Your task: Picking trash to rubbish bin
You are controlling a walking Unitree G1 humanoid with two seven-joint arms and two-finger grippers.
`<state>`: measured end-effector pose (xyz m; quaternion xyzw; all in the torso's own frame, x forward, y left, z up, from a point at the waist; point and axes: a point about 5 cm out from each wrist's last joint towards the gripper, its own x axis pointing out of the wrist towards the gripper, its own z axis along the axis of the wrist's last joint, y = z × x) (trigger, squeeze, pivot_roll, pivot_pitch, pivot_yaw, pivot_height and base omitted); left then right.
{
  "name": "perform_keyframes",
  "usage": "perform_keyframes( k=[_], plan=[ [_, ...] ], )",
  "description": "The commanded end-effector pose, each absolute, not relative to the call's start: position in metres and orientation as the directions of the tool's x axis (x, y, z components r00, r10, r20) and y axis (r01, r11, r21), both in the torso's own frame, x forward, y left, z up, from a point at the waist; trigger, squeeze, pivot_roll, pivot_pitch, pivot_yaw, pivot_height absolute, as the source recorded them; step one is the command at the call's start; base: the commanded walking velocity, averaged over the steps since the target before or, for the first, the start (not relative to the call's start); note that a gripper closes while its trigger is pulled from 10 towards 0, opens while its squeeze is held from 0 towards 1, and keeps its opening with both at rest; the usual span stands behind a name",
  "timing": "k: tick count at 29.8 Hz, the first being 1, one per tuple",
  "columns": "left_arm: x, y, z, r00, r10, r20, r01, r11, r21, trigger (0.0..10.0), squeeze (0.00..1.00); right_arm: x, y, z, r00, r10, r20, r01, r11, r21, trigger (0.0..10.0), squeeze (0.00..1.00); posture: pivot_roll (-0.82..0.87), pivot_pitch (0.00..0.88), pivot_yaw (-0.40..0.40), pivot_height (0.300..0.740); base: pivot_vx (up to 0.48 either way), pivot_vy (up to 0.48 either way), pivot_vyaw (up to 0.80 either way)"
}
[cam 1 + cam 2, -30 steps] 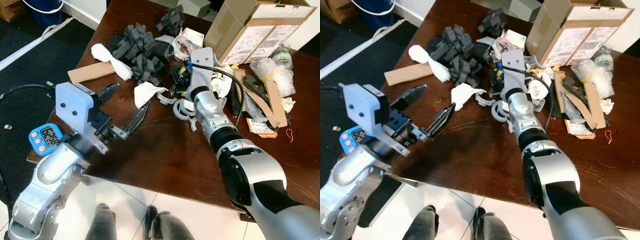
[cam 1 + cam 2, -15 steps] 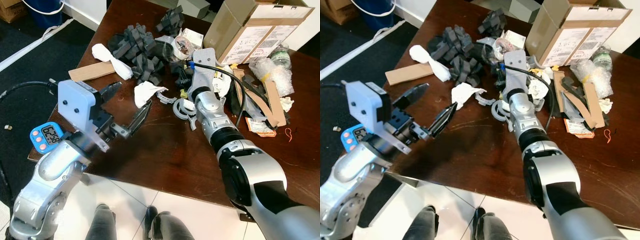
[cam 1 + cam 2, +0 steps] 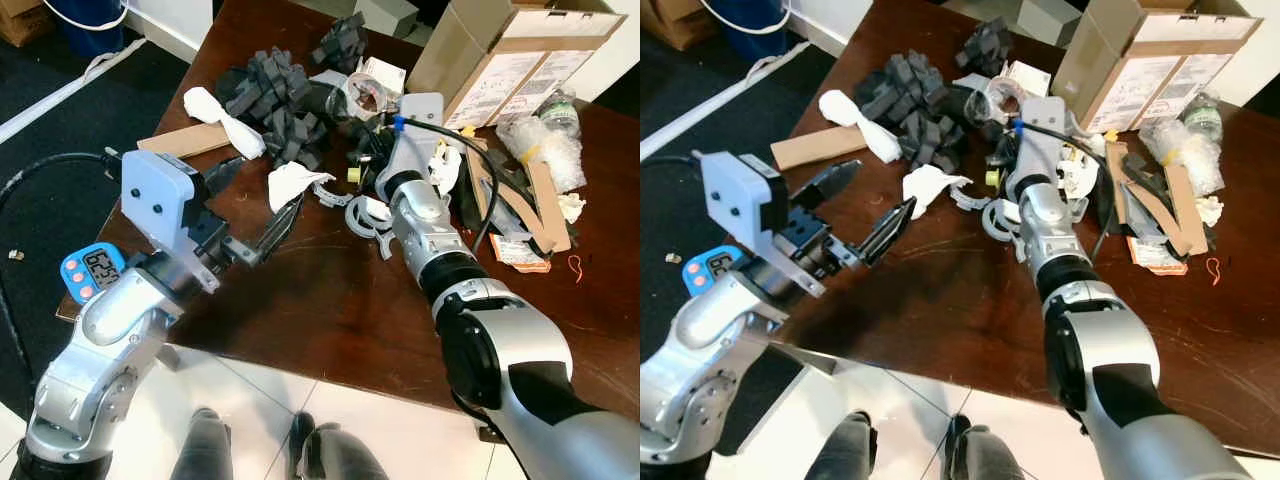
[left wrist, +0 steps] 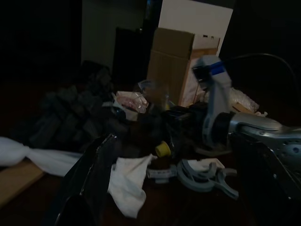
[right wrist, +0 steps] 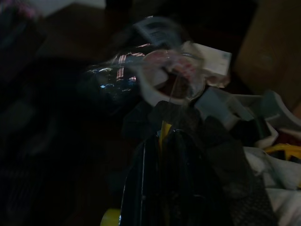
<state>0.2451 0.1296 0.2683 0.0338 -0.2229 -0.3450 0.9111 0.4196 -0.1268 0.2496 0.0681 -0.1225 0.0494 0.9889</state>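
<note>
The left pincer (image 3: pixel 862 200) is hovering over the near-left part of the dark brown surface (image 3: pixel 330 300) with its two black fingers spread wide, empty, pointing toward a crumpled white tissue (image 3: pixel 290 184) that is lying just beyond its tips. The right pincer (image 5: pixel 176 155) is reaching into the pile of trash at the middle of the surface, its fingers looking close together in the dark, blurred wrist view; whether they are gripping anything cannot be told. Just ahead of them a crumpled piece of clear plastic wrapping (image 3: pixel 362 92) is lying. A heap of dark grey foam pieces (image 3: pixel 275 100) is sitting to the left of the wrapping, with a twisted white rag (image 3: pixel 222 120) and a strip of cardboard (image 3: pixel 180 143) beside it. A cardboard box (image 3: pixel 510 55) is standing at the far right. A small blue timer (image 3: pixel 90 272) is lying at the surface's left edge.
</note>
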Motion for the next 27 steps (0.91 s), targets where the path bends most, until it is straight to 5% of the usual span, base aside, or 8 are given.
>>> perform_keyframes(
  k=[1,12,15,27],
  plan=[
    [0.243,0.126,0.265,0.648,-0.660,0.379,0.629,0.745,0.222,10.0,0.00,0.419,-0.134,0.238,0.978,0.058,0.199,-0.092,0.982,0.163,0.0,0.00,0.34,0.253,-0.159,0.740,0.000,0.000,0.00],
    [0.253,0.120,0.269,0.608,-0.688,0.396,0.654,0.717,0.240,10.0,0.00,0.421,-0.162,0.262,0.955,-0.011,0.295,-0.120,0.898,0.424,0.0,0.00,0.31,0.209,-0.137,0.740,0.000,0.000,0.00],
    [0.257,0.118,0.270,0.592,-0.701,0.398,0.665,0.703,0.250,10.0,0.00,0.421,-0.171,0.276,0.930,-0.005,0.368,-0.218,0.798,0.562,0.0,0.00,0.31,0.189,-0.128,0.740,0.000,0.000,0.00],
    [0.263,0.116,0.271,0.567,-0.715,0.409,0.681,0.686,0.255,10.0,0.00,0.414,-0.193,0.288,0.846,0.066,0.530,-0.450,0.621,0.641,0.0,0.00,0.29,0.151,-0.115,0.740,0.000,0.000,0.00]
  ],
)
